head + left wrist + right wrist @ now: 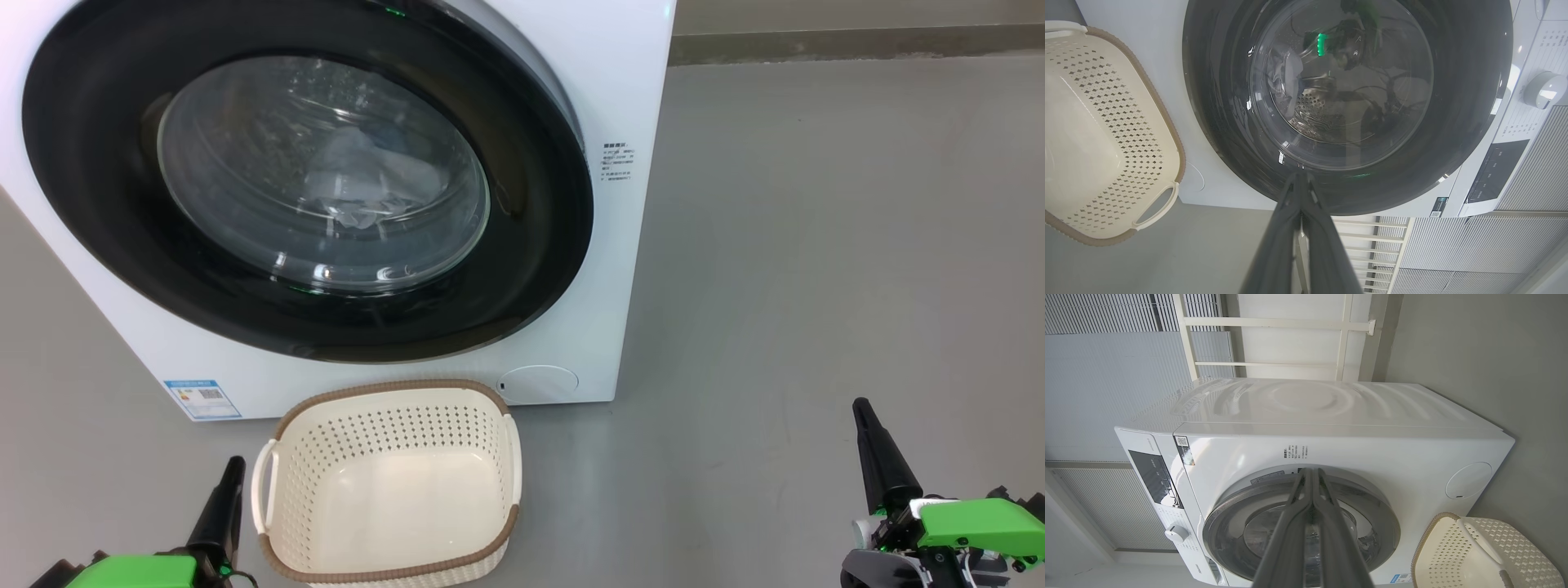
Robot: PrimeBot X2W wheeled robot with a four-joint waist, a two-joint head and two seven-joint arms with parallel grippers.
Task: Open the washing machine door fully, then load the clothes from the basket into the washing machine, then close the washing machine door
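Left gripper [235,465] and right gripper [861,406] are clenched empty (fingers pressed together); clothes [359,184] lie behind the shut washing machine door [90,163].

Green housings [980,523] — tapered black fingers [878,457].

- washing machine [637,98]: white body, with a small blue label [202,398] low on the front.
- door [531,269]: glossy black rim around clear glass.
- clothes [359,184]: white and light blue behind the glass.
- basket [392,433]: cream, dotted with rows of small holes; brown woven-look rim, white handles.
- floor [816,245]: plain grey.
- left gripper [235,464] and right gripper [860,406]: black fingers, bright green casing.
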